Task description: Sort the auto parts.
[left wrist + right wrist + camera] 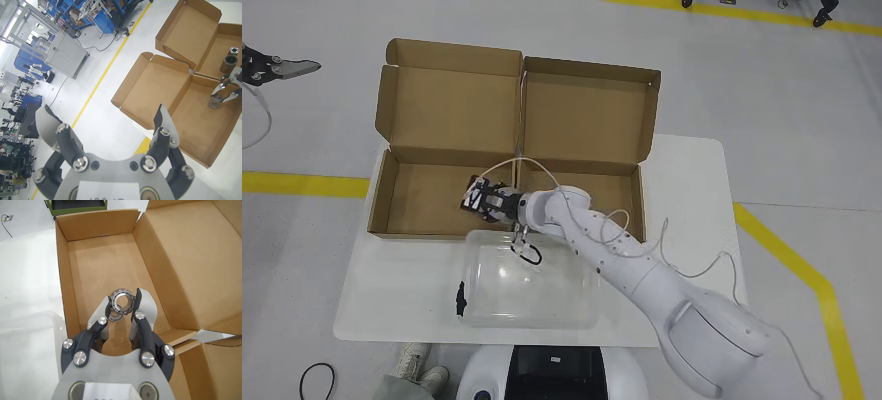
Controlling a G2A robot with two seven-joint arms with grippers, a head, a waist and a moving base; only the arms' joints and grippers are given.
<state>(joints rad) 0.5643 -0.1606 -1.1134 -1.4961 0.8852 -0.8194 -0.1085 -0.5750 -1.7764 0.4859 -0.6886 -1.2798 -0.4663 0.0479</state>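
Two sleeves (pixel 231 61) sat boxed, the right gripper (pixel 122 300) clenched a bearing (pixel 121 303) above a second bearing (pixel 115 317) in the other box (pixel 94 266), the left gripper (pixel 103 111) gaped idle, and one dark part (pixel 459 297) apparently remained.

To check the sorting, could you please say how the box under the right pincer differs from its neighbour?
The brown cardboard box under the right pincer holds steel roller bearings, one gripped, one on its floor; the neighbouring cardboard box holds a dark upright metal cylinder and a paler one. Only the first has the pincer in it. Both lie open, side by side.
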